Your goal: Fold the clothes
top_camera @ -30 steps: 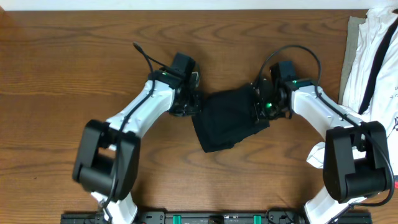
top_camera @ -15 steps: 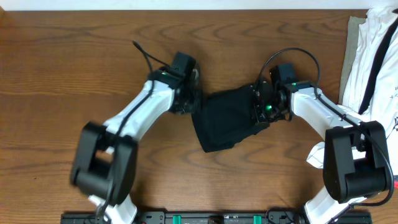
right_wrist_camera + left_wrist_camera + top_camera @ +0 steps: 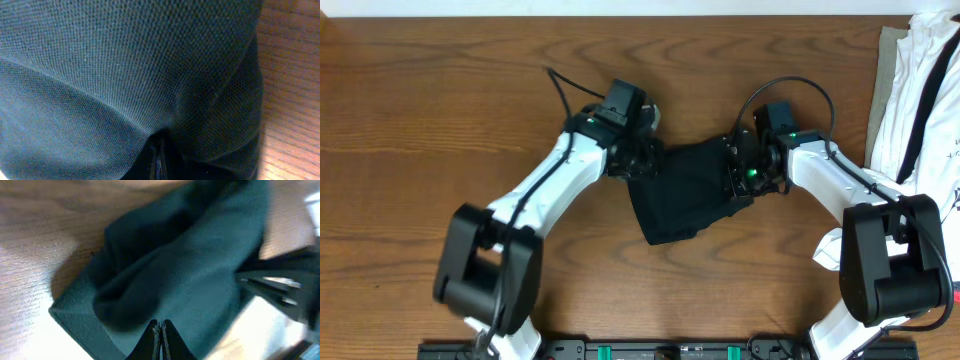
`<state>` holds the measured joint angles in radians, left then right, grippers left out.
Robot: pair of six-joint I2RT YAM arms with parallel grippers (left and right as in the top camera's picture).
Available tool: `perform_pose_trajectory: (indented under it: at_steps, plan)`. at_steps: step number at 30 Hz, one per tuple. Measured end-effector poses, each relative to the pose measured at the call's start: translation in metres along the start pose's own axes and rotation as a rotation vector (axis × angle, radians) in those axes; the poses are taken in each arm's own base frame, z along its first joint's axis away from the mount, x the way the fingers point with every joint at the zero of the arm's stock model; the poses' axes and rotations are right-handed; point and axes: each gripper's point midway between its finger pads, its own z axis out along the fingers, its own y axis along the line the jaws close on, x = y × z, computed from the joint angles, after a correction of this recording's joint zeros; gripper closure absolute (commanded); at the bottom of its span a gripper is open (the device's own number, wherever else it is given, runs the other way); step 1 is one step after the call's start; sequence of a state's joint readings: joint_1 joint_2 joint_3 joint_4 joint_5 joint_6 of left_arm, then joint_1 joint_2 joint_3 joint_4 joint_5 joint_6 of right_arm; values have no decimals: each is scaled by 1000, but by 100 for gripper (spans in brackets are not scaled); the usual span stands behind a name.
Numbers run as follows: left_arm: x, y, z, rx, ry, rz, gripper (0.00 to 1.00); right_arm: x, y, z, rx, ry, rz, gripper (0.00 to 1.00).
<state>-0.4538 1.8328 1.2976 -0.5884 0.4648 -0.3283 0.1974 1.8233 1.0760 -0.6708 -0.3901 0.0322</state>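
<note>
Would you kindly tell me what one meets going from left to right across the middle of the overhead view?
left gripper → black garment → right gripper → white garments with black straps

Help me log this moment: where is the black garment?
Overhead, the black garment lies bunched near the middle of the table, with the left gripper shut above it and the right gripper down at it.
</note>
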Motion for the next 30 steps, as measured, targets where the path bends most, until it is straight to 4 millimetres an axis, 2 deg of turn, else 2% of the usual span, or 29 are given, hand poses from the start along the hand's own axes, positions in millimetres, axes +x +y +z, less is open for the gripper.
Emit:
perform_pose_trajectory:
  at_steps: [3, 8, 11, 14, 16, 19, 23, 26, 28, 30]
  plan:
    - [5, 20, 21, -59, 40, -15, 94, 0, 0, 0, 0, 0, 0, 97]
    - [9, 55, 43, -199, 65, -33, 94, 0, 0, 0, -2, -2, -1, 99]
    - [10, 66, 47, -247, 67, -32, 94, -3, 0, 1, -3, -15, -6, 99]
    - [8, 69, 44, -266, 54, -20, 94, -8, 1, 0, -3, -37, -15, 99]
    - [3, 66, 37, -268, 32, 2, 94, -11, 1, -4, -2, -53, -21, 99]
    - [-8, 52, 15, -250, -32, 33, 94, -20, 5, -17, 1, -100, -35, 99]
    - [-26, 20, -42, -200, -186, 87, 94, -47, 18, -48, 0, -232, -88, 98]
    - [-28, 2, -75, -170, -256, 94, 94, -64, 27, -70, -2, -323, -124, 98]
    - [-25, -5, -84, -144, -260, 92, 94, -71, 27, -75, 11, -353, -134, 98]
    - [-18, -8, -81, -120, -229, 87, 94, -74, 23, -74, 27, -361, -133, 98]
